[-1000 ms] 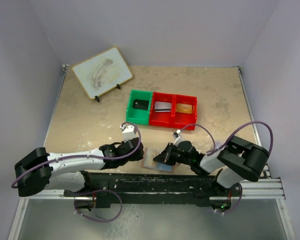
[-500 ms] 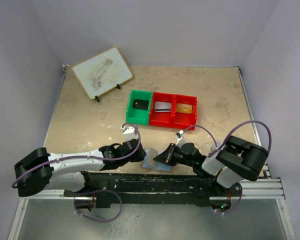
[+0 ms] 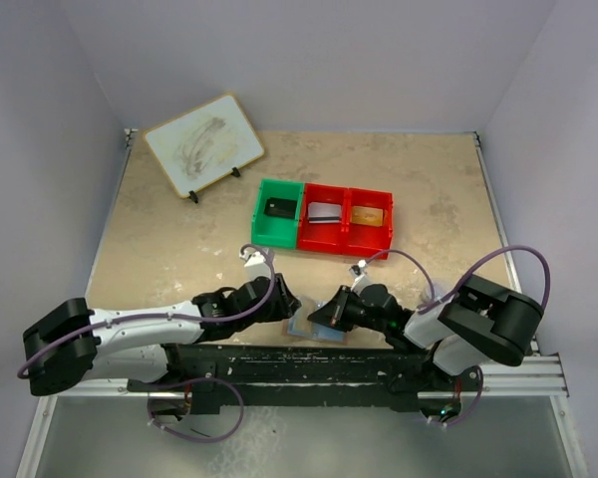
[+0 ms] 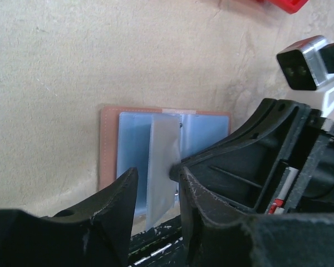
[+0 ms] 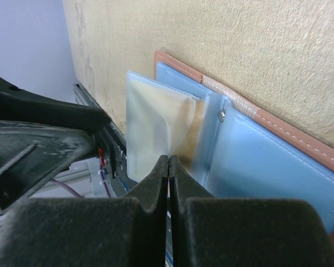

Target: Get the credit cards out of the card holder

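The table (image 3: 179, 239) is carrying the card holder (image 4: 206, 130), lying open between both sets of fingers. The right fingers (image 5: 168, 167) are clenching its clear sleeve (image 4: 161, 150), seemingly holding it upright so the left fingers (image 4: 122, 189), standing released astride it, can reach inside.

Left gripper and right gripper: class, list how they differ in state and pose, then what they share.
The left gripper has its jaws apart, the card holder's raised clear flap showing between them; the right gripper has its jaws pressed shut. The left gripper reaches in from the holder's left, the right gripper from its right. Both sit low at the opened holder, near the flap.
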Tool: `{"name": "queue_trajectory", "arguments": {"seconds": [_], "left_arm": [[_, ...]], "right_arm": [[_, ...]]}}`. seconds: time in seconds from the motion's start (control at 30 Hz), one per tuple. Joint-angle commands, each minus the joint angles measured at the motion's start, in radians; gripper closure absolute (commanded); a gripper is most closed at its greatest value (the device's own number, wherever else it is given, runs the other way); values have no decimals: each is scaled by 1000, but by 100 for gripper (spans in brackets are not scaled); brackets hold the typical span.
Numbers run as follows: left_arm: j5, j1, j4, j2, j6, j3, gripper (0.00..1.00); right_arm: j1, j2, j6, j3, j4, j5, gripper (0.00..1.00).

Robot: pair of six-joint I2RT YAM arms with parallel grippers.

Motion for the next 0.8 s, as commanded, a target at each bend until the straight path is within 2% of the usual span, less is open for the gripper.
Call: {"name": "queue_trajectory", "arguments": {"seconds": [0.0, 0.4, 0.6, 0.77], "left_arm": [[34, -5, 51, 65, -27, -8, 66], [77, -5, 109, 94, -7, -4, 68], [148, -5, 146, 134, -2, 14, 76], [105, -5, 102, 139, 7, 35, 84]], "right_arm": [[-2, -16, -13, 26, 15, 24, 100], [-2, -2, -11, 17, 41, 18, 100], [-2, 0, -9, 13, 47, 17, 100], [-2, -9, -10, 11, 56, 16, 100]]}}
